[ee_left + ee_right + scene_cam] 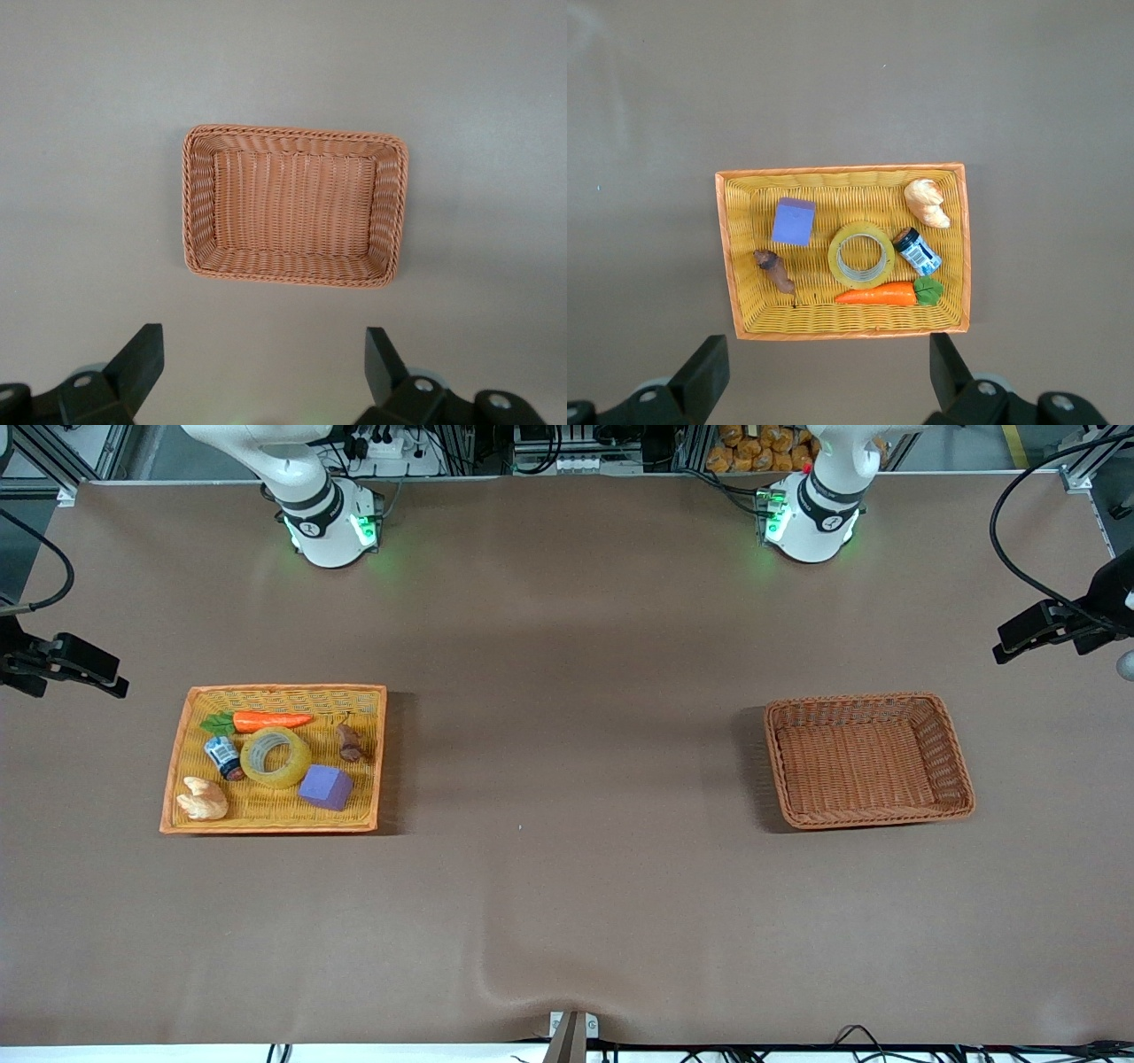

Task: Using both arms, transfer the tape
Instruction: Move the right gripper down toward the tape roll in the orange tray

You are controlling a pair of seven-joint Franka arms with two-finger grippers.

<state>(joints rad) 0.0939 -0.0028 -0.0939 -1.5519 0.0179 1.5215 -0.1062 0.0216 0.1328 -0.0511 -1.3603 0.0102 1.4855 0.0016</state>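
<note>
1. I see the tape (275, 757) lying flat in the yellow tray (270, 825) at the right arm's end, between the can (223, 757) and the cube (325, 787), nearer the camera than the carrot (270, 720).
2. My right gripper (822, 372) hangs high over that tray, jaws wide and empty, so I judge it picks first.
3. My left gripper (264, 372) waits, spread and empty, over the empty brown basket (961, 779), the likely drop point.
4. The clear mid-table suits a handover.

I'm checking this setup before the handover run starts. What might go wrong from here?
The tape lies flat in the yellow tray, touching the small can and close to the purple cube and carrot; the open right gripper may knock them. The brown basket is far off, so a mid-air pass to the open left gripper may drop it.
</note>
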